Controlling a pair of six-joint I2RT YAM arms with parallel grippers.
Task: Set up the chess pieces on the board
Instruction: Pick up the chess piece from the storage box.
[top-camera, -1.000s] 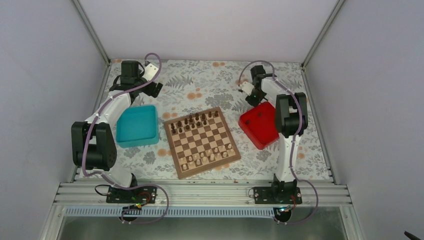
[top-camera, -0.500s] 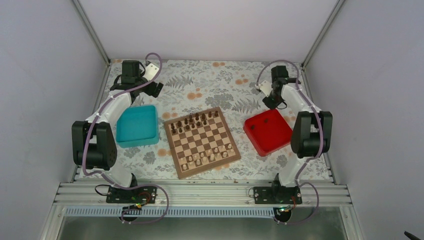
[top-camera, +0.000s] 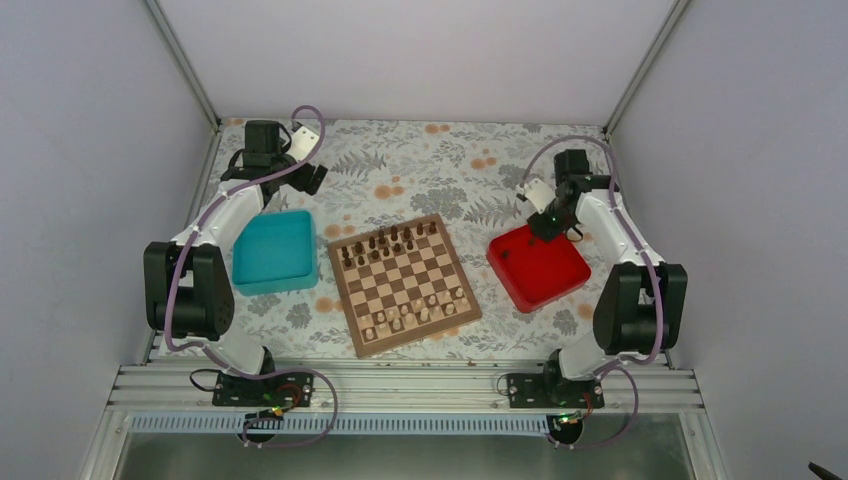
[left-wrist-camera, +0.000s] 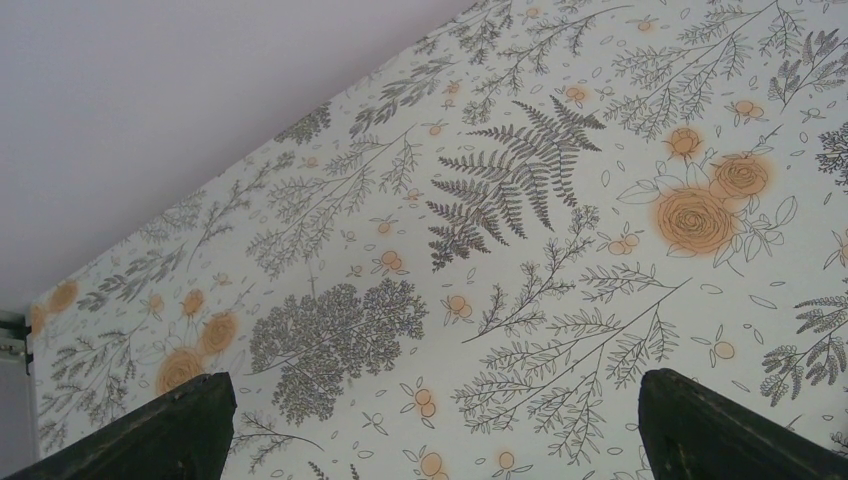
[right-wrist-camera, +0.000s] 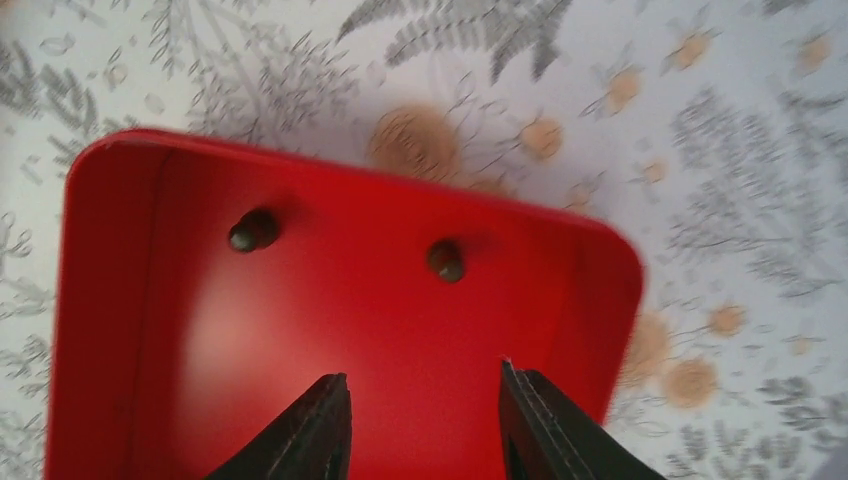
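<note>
The right gripper (right-wrist-camera: 420, 372) hangs low over the red tray (right-wrist-camera: 130, 330). Its two dark fingers (right-wrist-camera: 318, 430) stand clearly apart, with bare red floor showing between them, and it holds nothing.

Just beyond the fingertips, two dark pieces (right-wrist-camera: 252, 230) sit in the tray, well apart from each other. One is toward the left wall and the other nearer the middle, both close to the far wall. The wrist view is a little blurred, so which chessmen they are, and whether they stand or lie, cannot be told.

Seen from above, the tray sits on the flowered table (top-camera: 420, 160) to the right of the board (top-camera: 405, 280), near it but not touching. The board is turned slightly. More dark pieces fill its far two rows and pale pieces (top-camera: 420, 312) fill the near two, with the middle squares bare. The men are too small for any gaps in the rows to be picked out.

The left gripper (left-wrist-camera: 432, 385) is at the far left of the table, beyond the teal tray (top-camera: 273, 250). Its jaws are spread wide over plain cloth and it is empty.

The step in hand looks like fetching one of the last dark pieces from the tray — the grasp is not yet made. The next move calls for centring the open fingers over one piece, lowering until they straddle it, and closing gently, since so small a thing may slip or roll. It must then be carried to an unfilled square in the far rows and set down upright without knocking its neighbours.
</note>
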